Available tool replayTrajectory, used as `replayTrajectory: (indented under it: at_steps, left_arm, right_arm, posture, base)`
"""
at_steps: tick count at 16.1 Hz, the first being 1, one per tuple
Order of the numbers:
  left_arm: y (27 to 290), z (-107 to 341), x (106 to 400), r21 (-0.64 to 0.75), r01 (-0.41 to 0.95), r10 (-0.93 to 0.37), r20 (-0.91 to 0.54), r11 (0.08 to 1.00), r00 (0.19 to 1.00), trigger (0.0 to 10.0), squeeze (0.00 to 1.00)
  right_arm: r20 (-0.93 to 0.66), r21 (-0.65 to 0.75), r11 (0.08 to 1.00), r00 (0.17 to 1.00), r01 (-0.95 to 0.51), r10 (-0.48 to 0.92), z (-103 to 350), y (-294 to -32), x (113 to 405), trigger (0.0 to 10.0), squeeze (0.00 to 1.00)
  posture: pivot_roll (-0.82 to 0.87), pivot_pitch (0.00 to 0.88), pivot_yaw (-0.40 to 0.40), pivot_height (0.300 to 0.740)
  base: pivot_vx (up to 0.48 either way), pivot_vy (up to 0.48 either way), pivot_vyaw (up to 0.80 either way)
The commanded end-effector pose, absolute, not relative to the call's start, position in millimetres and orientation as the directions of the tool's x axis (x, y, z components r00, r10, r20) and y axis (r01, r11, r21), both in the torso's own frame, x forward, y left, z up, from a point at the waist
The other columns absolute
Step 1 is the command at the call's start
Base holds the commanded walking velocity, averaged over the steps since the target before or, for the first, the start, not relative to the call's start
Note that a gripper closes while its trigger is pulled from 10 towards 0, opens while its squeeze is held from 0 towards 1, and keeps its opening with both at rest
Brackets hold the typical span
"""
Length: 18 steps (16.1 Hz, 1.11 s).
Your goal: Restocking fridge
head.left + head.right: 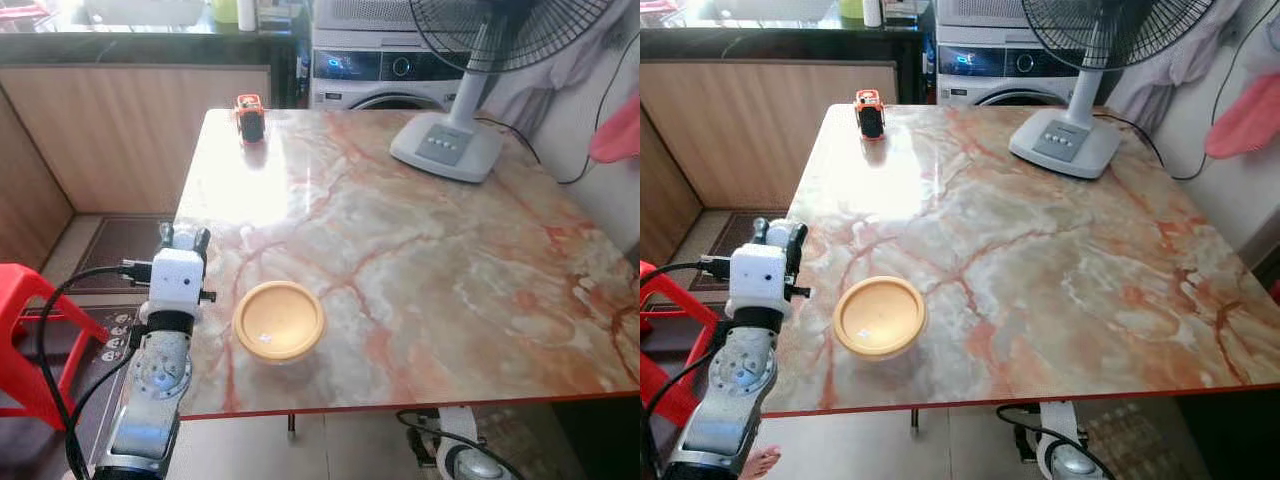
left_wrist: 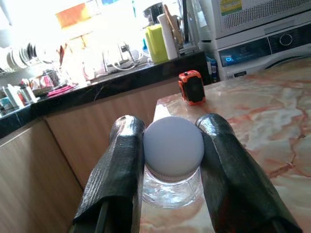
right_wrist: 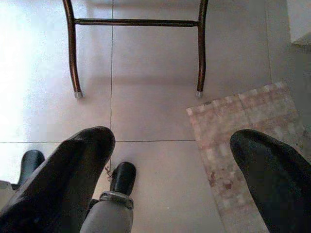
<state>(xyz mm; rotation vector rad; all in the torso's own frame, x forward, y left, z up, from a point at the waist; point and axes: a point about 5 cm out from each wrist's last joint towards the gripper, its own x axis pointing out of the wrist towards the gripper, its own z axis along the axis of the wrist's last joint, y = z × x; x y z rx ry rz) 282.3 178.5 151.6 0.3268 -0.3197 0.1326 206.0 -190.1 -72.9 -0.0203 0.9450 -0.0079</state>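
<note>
My left gripper (image 2: 171, 160) is shut on a small clear bottle with a pale round cap (image 2: 173, 147), one black finger on each side of it. The bottle's base is well above the left edge of the marble table (image 1: 420, 260). In the left eye view that gripper (image 1: 186, 238) stands at the table's left edge, with the bottle hidden behind it. A round container with a yellow lid (image 1: 279, 320) stands on the table just to the gripper's right, near the front edge. My right gripper (image 3: 180, 179) hangs open below the table, over the tiled floor.
A white fan base (image 1: 447, 145) stands at the table's far right and a small orange and black object (image 1: 249, 115) at the far left corner. A washing machine (image 1: 380, 70) is behind the table. A red stool (image 1: 30, 330) stands left of my left arm.
</note>
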Motion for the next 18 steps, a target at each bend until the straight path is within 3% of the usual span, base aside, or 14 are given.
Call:
replayTrajectory:
  at_steps: [1,16,18]
  left_arm:
    - [178.0,164.1,286.4,0.261,-0.198,0.086,0.385,0.945,0.919,10.0,0.0]
    - [175.2,173.9,292.3,0.21,-0.191,0.088,0.42,0.959,0.903,10.0,0.0]
    - [174.4,174.9,292.1,0.214,-0.187,0.08,0.427,0.959,0.901,10.0,0.0]
  right_arm:
    - [-0.808,-0.011,1.0,0.588,0.017,-0.019,-73.4,-190.4,205.0,10.0,0.0]
    - [-0.806,0.005,0.997,0.59,0.076,-0.041,-73.1,-189.2,206.1,10.0,0.0]
    - [-0.809,0.005,0.997,0.586,0.074,-0.04,-73.4,-189.2,205.8,10.0,0.0]
  posture:
    - [0.13,0.0,-0.063,0.74]
    - [0.13,0.0,-0.054,0.74]
    - [0.13,0.0,-0.054,0.74]
  base:
    - [0.0,0.0,0.0]
    - [0.0,0.316,0.0]
    - [0.0,0.0,-0.8]
